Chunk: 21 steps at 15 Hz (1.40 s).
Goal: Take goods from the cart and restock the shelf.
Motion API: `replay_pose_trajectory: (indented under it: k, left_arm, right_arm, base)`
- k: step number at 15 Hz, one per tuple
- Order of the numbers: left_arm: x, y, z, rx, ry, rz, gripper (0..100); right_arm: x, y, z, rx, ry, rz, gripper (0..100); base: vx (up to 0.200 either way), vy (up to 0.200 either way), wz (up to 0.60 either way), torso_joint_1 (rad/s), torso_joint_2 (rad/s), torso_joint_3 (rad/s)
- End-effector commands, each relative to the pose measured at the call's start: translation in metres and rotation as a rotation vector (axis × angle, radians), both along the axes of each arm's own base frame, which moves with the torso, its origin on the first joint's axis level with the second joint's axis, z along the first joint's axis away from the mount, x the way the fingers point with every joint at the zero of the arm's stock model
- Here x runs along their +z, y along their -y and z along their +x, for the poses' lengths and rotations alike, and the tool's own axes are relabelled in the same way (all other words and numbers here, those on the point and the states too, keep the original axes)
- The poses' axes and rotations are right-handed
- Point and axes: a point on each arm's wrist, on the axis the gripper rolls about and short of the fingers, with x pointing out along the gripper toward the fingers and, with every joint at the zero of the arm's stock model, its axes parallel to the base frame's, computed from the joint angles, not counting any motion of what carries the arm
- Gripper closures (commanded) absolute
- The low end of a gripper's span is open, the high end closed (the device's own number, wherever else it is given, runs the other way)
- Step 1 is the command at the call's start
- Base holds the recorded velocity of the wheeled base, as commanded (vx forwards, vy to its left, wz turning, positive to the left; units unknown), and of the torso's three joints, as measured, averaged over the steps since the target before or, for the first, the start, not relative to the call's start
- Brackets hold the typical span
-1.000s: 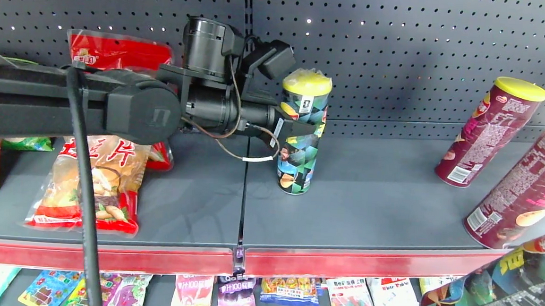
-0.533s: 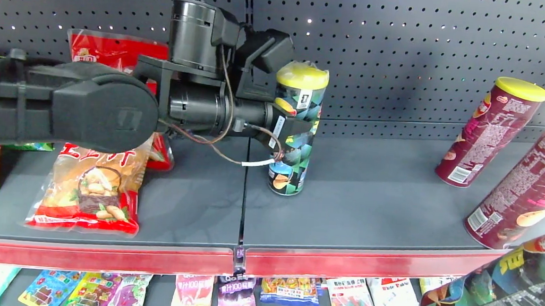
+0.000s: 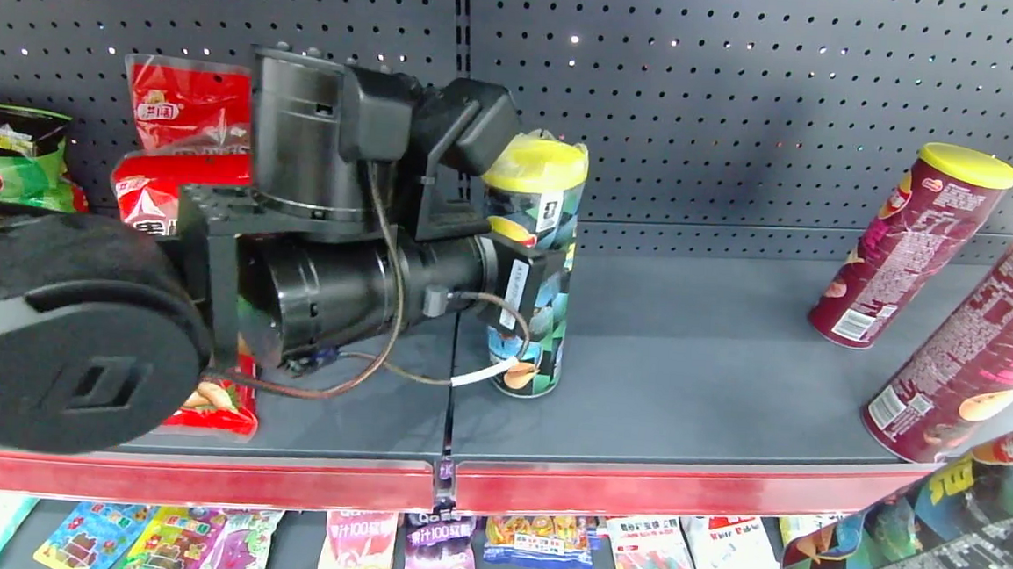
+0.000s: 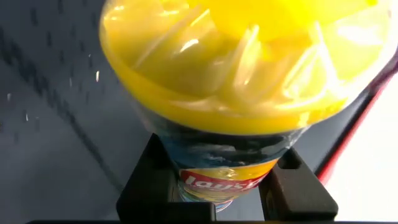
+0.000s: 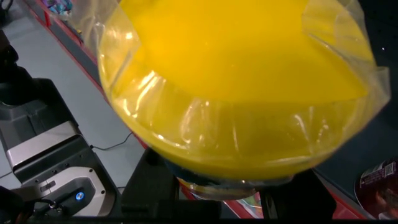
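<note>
One can (image 3: 534,198) upright in left gripper (image 3: 539,274), seemingly touching shelf (image 3: 686,366).

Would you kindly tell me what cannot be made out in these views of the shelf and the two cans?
- Head view: the left arm covers most of the peanut bag; just a corner shows.
- Head view: the second can is cut off by the bottom right corner.
- Left wrist view: the can has its lower body and base hidden behind its own lid.
- Right wrist view: the second can's lid hides nearly all of its body.
</note>
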Motion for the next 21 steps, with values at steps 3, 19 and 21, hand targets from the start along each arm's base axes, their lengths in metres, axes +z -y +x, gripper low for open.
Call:
replay_pose_trajectory:
  k: [3,19,21]
  left_arm:
    - [0.002,-0.014,-0.026,0.033,0.001,-0.008,100]
    - [-0.025,0.001,-0.046,0.054,-0.042,0.006,100]
    - [-0.025,0.002,-0.046,0.058,-0.041,0.008,100]
  right_arm:
    - [-0.001,-0.001,0.002,0.001,-0.007,-0.004,100]
    - [0.000,0.000,-0.001,-0.001,0.003,0.001,100]
    - [0.000,0.000,-0.001,-0.001,0.002,0.002,100]
  base:
    - [0.000,0.000,0.00,0.000,0.00,0.000]
    - [0.000,0.000,0.00,0.000,0.00,0.000]
    - [0.000,0.000,0.00,0.000,0.00,0.000]
